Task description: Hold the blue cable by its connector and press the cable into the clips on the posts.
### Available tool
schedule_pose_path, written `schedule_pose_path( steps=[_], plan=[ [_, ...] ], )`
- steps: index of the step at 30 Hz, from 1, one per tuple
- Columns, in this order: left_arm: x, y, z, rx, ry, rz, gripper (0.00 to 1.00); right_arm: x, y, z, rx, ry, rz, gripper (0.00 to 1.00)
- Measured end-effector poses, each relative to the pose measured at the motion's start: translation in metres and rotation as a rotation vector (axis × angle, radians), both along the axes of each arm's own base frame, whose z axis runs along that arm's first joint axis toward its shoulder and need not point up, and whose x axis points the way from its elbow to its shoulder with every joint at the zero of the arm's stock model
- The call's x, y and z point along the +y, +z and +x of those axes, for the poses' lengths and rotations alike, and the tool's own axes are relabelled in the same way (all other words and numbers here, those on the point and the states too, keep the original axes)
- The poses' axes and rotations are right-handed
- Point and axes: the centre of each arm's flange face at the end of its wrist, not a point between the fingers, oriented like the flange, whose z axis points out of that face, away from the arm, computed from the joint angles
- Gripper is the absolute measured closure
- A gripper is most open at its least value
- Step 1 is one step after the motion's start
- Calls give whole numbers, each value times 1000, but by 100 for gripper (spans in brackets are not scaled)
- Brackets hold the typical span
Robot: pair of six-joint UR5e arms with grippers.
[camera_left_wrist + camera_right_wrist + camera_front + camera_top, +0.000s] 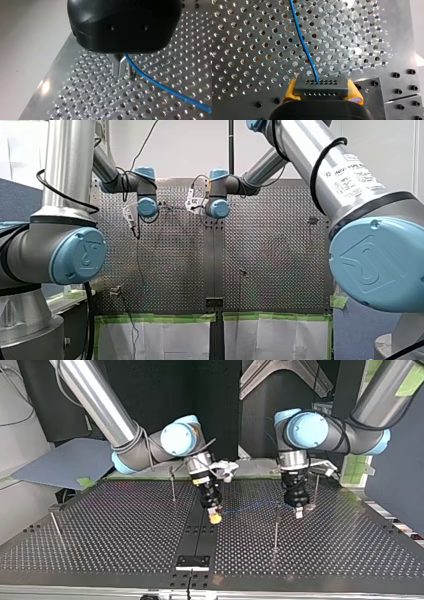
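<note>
My right tool is clamped on the dark connector, with its yellow pads pressed against the block's two ends. The blue cable leaves the connector's middle and runs ahead over the perforated table. A bolted plate with black screw heads lies just beside this tool, and the table's edge shows beyond it.

In the top view the cable spans from my right tool to my left tool, which hangs upright with its tip low over the table. In the left wrist view the cable passes right against that tool and trails away. I cannot tell whether the tool is apart or together on it. The table's edge runs close along one side of it there.

In the top view a near post stands between the two tools, on the camera's side of the cable. A far post stands just beside my left tool. A third post rises near my right tool, and a fourth post stands well apart at the table's left edge. A broad stretch of perforated surface lies between the tools and the near edge.
</note>
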Motion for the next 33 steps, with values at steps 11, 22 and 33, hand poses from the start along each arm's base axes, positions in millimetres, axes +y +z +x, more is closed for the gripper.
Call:
schedule_pose_path(
  steps=[11,22,33],
  plan=[
    [6,3,10,-17,-66,-29,98,-13,2,-7,-2,-19,-5,100],
    [11,-5,34,12,-94,-44,98,-30,0,-9,-5,-35,-8,100],
    [22,-4,42,8,-92,-50,98,-45,-4,-10,-5,-47,-9,100]
  ],
)
